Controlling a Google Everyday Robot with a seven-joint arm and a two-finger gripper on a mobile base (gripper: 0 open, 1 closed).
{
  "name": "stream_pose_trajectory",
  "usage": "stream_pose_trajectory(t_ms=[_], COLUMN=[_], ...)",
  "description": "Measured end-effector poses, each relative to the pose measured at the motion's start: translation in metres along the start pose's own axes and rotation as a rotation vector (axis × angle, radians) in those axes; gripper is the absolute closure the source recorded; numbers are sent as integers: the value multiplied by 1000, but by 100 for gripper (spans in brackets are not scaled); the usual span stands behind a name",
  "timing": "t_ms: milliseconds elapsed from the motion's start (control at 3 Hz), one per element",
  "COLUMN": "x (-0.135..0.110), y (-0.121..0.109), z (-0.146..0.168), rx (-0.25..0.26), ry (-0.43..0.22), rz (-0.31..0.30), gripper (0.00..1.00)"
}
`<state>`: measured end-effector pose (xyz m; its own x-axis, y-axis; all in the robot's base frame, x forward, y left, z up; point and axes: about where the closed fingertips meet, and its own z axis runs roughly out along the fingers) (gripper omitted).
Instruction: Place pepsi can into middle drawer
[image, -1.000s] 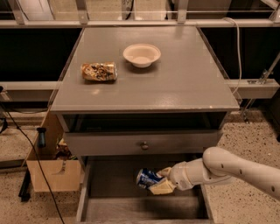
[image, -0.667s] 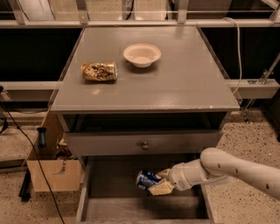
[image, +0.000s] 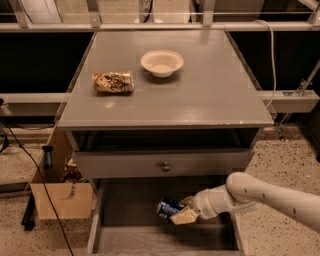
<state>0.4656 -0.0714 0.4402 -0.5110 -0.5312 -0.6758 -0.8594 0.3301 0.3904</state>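
The pepsi can (image: 166, 207), blue with white markings, lies tilted on its side in my gripper (image: 181, 211), which is shut on it. The white arm reaches in from the right. The can hangs over the floor of the pulled-out middle drawer (image: 130, 235), a wide shallow grey drawer at the bottom of the view, near its centre. I cannot tell whether the can touches the floor.
A drawer front with a small round knob (image: 164, 166) sits just above the open drawer. On the cabinet top (image: 215, 95) lie a tan-and-brown patterned can (image: 113, 82) and a white bowl (image: 162, 62). A cardboard box (image: 56, 192) stands at the left on the floor.
My gripper and arm have shifted slightly down with the can still held over the drawer. Nothing else has moved.
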Motion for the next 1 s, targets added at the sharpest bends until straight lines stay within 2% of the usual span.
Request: stream_pose_trajectory(t_ms=[1000], x=[26], y=[-32], z=[18], rx=[50], ry=[-66], rz=[-33], gripper=[100])
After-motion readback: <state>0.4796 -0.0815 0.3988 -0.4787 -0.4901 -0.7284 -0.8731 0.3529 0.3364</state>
